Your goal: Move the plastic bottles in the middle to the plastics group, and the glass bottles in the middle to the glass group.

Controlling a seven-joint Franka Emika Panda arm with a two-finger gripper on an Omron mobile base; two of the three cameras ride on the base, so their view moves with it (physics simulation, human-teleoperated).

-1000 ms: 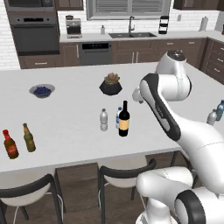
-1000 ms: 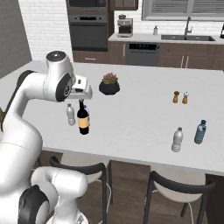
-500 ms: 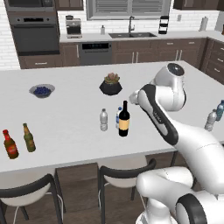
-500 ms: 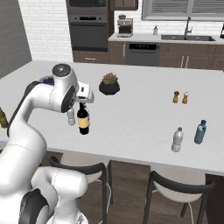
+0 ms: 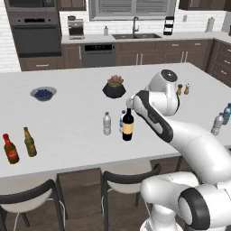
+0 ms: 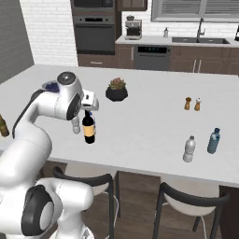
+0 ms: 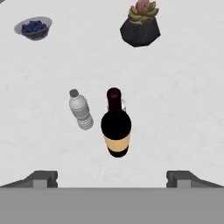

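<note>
A: Gripper (image 7: 112, 177) state?

B: Jaws wide apart, nothing between them; both tips sit low in the hand view, below the wine bottle (image 7: 115, 124).

A: Where's that bottle?

B: Upright mid-counter (image 5: 72, 122), tan label facing the stools. From it, plain water bottle (image 7: 80, 110) just beside at 9 o'clock in the hand view, not touching; blue-label bottle (image 5: 122, 121) close behind it (mostly hidden).

A: Groups?

B: Glass: red-labelled brown bottle (image 5: 10, 149) and olive-green bottle (image 5: 30, 142), far left edge. Plastics: teal bottle (image 6: 213, 141) and greyish bottle (image 6: 189, 149), far right.

A: Other items?

B: Succulent pot (image 7: 140, 24) at 1 o'clock, blueberry bowl (image 7: 33, 27) at 11.
</note>
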